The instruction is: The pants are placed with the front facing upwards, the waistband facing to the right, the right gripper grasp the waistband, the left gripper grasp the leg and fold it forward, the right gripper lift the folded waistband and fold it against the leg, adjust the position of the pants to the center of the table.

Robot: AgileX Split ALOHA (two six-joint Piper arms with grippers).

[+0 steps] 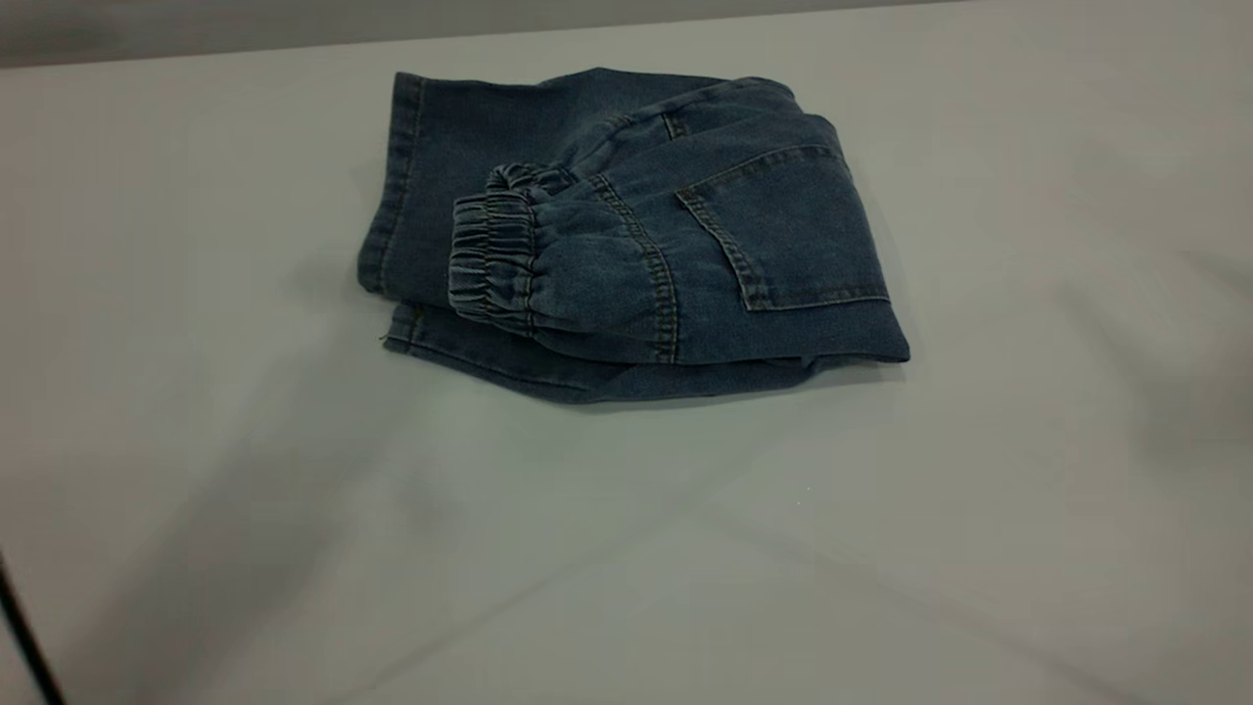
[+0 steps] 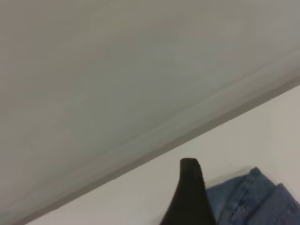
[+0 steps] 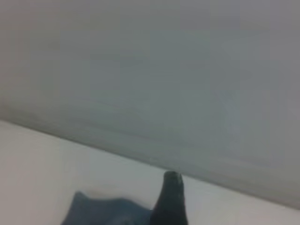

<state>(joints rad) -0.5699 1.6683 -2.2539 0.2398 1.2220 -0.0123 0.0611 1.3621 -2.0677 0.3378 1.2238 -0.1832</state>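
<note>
1. Across the table [image 1: 196, 411], bare white surface runs wide on every side of the pants [image 1: 626, 235] but the far one in the exterior view, with the broadest stretch toward the near edge.
2. The far edge of the table lies close behind the pants, where the white top meets a grey wall.
3. The pants sit toward the far middle of the table, folded into a compact bundle and touched by neither of my pincers.
4. The waistband [image 1: 492, 255] lies on top, its ruched elastic turned toward the exterior view's left and resting on the leg layers beneath.
5. A back pocket with tan stitching faces up on the right part of the bundle, and a flat stitched leg hem shows along the left edge underneath.
6. My left gripper [image 2: 189, 194] shows only one dark finger in its wrist view, lifted off the cloth with the denim just beyond; I cannot tell whether it is spread or pressed together.
7. My right gripper [image 3: 169, 201] likewise shows a single dark tip, possibly above the table near the pants' edge; its state I cannot tell either.
</note>
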